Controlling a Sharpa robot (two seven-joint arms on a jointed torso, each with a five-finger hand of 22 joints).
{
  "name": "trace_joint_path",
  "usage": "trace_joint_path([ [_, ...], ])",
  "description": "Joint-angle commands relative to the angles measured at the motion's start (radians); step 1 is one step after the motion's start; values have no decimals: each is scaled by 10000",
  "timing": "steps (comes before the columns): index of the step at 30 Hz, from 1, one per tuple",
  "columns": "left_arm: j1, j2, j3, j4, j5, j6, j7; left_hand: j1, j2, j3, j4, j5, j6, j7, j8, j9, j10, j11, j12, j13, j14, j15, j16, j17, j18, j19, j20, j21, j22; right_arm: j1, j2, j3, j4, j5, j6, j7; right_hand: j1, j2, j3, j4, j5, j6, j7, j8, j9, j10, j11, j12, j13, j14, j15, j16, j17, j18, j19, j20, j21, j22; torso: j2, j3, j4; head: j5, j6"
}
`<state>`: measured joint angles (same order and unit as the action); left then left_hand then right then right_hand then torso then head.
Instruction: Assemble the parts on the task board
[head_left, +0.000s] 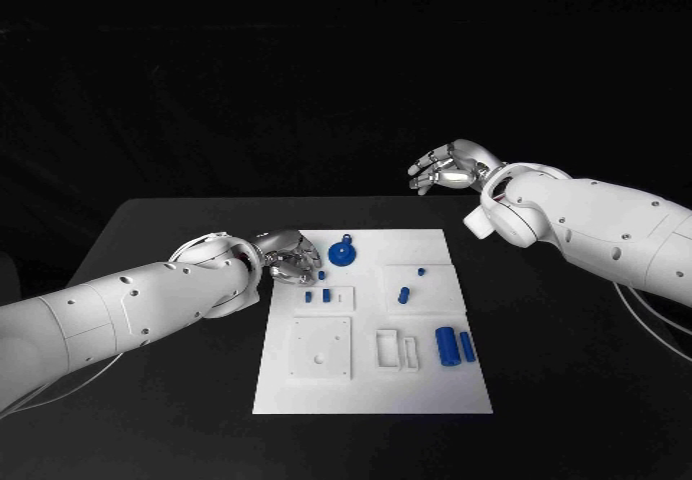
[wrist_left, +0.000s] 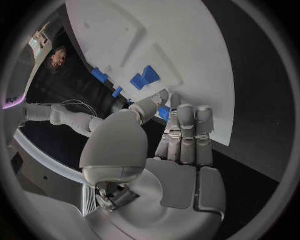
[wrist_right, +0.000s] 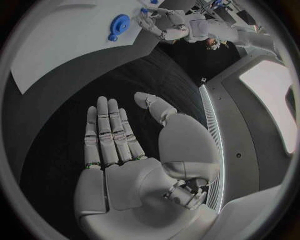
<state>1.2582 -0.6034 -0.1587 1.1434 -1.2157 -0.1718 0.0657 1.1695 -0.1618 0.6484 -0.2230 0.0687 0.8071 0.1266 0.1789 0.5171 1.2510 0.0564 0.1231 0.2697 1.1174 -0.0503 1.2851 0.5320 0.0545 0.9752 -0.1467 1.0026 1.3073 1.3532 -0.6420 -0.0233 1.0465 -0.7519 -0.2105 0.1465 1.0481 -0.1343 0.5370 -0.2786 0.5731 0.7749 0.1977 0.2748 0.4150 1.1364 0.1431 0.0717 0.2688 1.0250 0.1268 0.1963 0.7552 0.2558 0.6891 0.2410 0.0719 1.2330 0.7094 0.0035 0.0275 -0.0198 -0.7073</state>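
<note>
Head view: left hand (head_left: 289, 258) sits at the upper left corner of the task board (head_left: 433, 395), fingers bent down over the edge, just beside a small blue part (head_left: 320, 274). Left wrist view shows fingers (wrist_left: 186, 132) bent and close together, tips at a blue piece (wrist_left: 164, 112); a grip cannot be confirmed. Right hand (head_left: 450, 167) hovers beyond the board's far edge, fingers loosely spread, holding nothing. Round blue part (head_left: 342, 253) lies near the left hand; two blue cylinders (head_left: 456, 346) lie at the board's right side.
</note>
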Motion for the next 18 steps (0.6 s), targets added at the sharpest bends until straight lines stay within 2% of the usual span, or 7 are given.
trace_joint_path([
  [1, -41, -49, -21, -53, 120, 185, -128, -22, -96, -10, 59, -2, -84, -7, -45, -7, -168, 103, -24, 15, -29, 48, -18, -10, 719, -36, 19, -65, 149, -92, -33, 0, 10, -136, 406, -97, 13, -3, 15, -28, -26, -84, 242, 1, -10, -92, 1, -48, -14, -70, -23, -37, -11, -184, -92, 15, -56, 15, 9, 9, -3, -6, 21],
  [4, -41, -117, -8, -118, 427, -132, -114, 0, -87, -2, 72, 8, -64, 19, -10, 3, -209, 119, -59, 14, -38, 63, -23, -18, 726, -43, 30, -74, 147, -158, -117, 0, 66, -789, 797, -128, 217, 87, 104, -81, -149, 85, 173, 119, 40, 56, -67, 69, 37, 94, -95, 75, 52, -131, 47, -1, 6, 57, 12, 12, 5, -5, 37],
  [7, -39, -199, 32, -266, 1565, -542, 10, 84, 94, 55, 101, 103, 171, 195, 168, 64, -204, 128, -79, 35, -22, 66, -8, -25, 748, -31, 44, -72, 150, -179, -237, 0, 135, -1316, 1193, -125, 507, 164, 182, -104, -662, 666, -97, 499, 296, 781, -442, 526, 375, 737, -433, 561, 428, 59, 803, -61, 235, 84, 5, 10, 14, -30, 84],
  [11, -32, -385, 258, -405, 3505, -930, 262, 69, 246, 82, 156, 171, 459, 416, 391, 133, -229, 149, -115, 51, -68, 93, -66, -66, 747, -74, 73, -124, 129, -200, -383, -1, 220, -2251, 1131, -152, 894, 141, 399, -133, -1142, 1001, -287, 744, 646, 1099, -660, 902, 866, 1007, -640, 950, 997, 60, 1419, -217, 285, -57, -3, 2, 13, -59, 156],
  [14, -21, -602, 442, -331, 5061, -1429, 855, -51, 228, 77, 213, 90, 519, 468, 521, 152, -302, 212, -179, 67, -328, 163, -416, -247, 699, -299, 158, -378, 24, -242, -587, -1, 414, -3217, 1264, -279, 1153, 135, 697, -96, -1469, 695, -319, 541, 662, 496, -445, 699, 973, 1017, -677, 1037, 1266, 60, 1592, -257, 225, -150, -12, 12, -9, -53, 212],
  [16, 4, -758, 532, -193, 6106, -1438, 1301, -234, 198, 35, 344, -76, 518, 466, 595, 158, -365, 260, -228, 77, -510, 214, -739, -411, 638, -486, 222, -628, -90, -267, -714, -4, 580, -3604, 1285, -301, 1187, 130, 812, -119, -1687, 508, -477, 408, 604, 6, -174, 359, 902, 1482, -894, 1321, 1515, 60, 2158, -420, 447, -114, -12, 21, -3, -82, 248],
  [18, 65, -901, 553, -18, 6779, -1367, 1568, -316, 160, 74, 402, -84, 473, 476, 644, 155, -586, 375, -358, 51, -875, 335, -1240, -646, 543, -830, 329, -1017, -261, -298, -830, -8, 764, -3895, 1191, -304, 1192, 136, 843, -120, -1809, 617, -475, 443, 617, -6, -205, 287, 917, 2004, -1088, 1642, 1791, 60, 2777, -653, 724, -47, -10, 24, 3, -121, 282],
])
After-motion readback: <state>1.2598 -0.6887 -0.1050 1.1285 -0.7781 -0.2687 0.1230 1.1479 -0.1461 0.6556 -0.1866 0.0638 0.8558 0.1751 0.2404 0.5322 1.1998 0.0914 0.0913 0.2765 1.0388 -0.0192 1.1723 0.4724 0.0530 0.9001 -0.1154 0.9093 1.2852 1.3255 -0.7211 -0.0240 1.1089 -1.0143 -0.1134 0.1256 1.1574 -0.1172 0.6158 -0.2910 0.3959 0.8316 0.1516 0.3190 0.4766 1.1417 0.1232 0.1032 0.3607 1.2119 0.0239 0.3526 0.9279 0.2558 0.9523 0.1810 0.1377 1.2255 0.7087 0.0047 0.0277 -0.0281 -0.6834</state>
